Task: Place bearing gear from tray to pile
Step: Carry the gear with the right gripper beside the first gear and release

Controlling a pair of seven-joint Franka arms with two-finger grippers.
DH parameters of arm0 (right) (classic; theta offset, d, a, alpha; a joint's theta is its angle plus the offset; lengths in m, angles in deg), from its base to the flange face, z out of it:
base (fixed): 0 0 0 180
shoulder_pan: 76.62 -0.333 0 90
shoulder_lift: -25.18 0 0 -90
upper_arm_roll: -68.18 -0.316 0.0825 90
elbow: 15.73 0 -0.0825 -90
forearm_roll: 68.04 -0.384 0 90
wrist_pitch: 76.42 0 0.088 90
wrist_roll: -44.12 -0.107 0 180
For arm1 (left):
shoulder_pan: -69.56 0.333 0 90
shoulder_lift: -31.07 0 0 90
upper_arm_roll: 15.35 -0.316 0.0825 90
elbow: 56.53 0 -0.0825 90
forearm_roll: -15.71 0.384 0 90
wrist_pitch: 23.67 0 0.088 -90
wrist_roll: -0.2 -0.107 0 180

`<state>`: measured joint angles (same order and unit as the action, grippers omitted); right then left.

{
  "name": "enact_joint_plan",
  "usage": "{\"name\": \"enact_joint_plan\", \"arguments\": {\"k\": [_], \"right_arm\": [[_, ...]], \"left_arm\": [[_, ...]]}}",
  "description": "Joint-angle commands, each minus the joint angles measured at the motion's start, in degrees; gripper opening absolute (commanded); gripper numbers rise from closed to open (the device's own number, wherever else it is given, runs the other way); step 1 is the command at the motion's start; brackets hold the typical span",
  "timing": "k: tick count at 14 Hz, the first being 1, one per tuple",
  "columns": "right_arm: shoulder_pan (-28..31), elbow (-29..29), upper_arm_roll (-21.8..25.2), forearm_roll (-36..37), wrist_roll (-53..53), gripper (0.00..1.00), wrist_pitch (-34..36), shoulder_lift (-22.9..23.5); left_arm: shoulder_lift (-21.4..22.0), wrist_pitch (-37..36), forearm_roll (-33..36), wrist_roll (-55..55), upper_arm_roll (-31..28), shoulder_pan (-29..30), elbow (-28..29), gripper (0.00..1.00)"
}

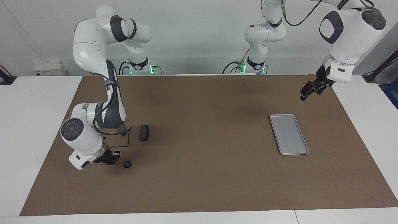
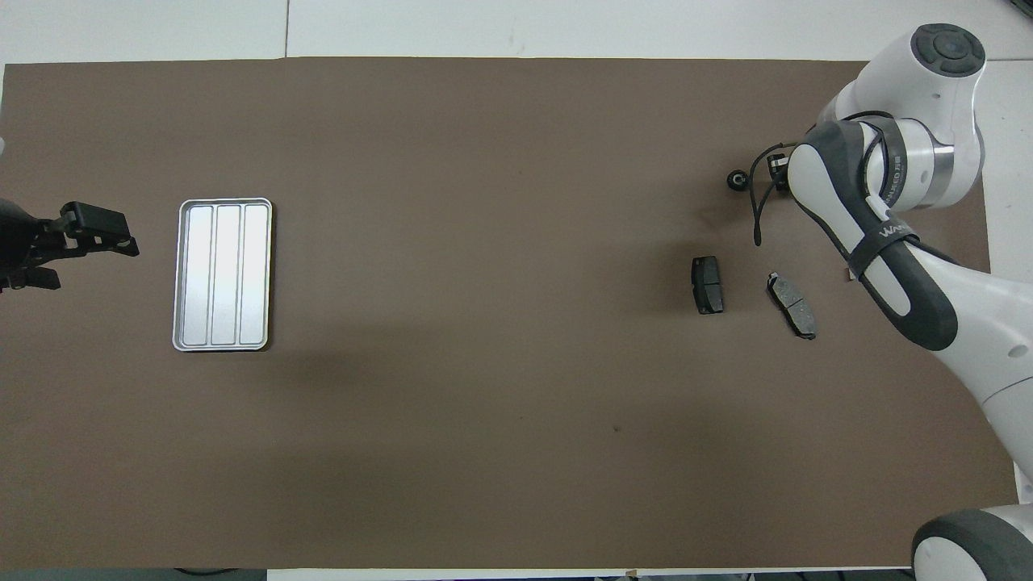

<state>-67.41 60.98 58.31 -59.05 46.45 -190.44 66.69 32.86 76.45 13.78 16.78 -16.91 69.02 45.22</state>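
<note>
Right hand low beside bearing gear — grip state unreadable; left hand released, waiting near tray.

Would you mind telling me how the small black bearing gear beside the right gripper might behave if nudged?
The bearing gear looks round and small, so it may roll or skid on the flat brown mat. It seems rigid, probably dense for its size. The right gripper sits low beside it, so a slight brush could shift it.

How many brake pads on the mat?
2. One brake pad and a second brake pad lie side by side, nearer the robots than the bearing gear. The right arm may hide others.
</note>
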Motion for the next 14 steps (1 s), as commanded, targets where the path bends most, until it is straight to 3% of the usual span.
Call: {"name": "enact_joint_plan", "arguments": {"k": [1,10,12,13,14], "right_arm": [[0.6,2.3,-0.4,-1.2,0.9,0.0,-2.4,-0.8],[0.7,1.9,-0.4,-1.3,0.8,0.0,-4.8,0.8],[0.6,1.9,-0.4,-1.3,0.2,0.77,-4.8,0.7],[0.5,1.6,-0.4,-1.2,-0.2,1.0,-4.7,0.6],[0.0,1.2,-0.4,-0.9,-0.6,1.0,-3.4,0.2]], "left_arm": [[0.6,0.0,-0.7,-0.4,-0.6,-0.5,0.2,1.0],[0.6,0.0,-0.7,-0.4,-0.6,-0.5,0.2,1.0],[0.7,0.0,-0.7,-0.4,-0.6,-0.5,0.2,1.0],[0.7,0.0,-0.7,-0.4,-0.6,-0.5,0.2,1.0],[0.6,0.0,-0.7,-0.4,-0.6,-0.5,0.2,1.0]]}}
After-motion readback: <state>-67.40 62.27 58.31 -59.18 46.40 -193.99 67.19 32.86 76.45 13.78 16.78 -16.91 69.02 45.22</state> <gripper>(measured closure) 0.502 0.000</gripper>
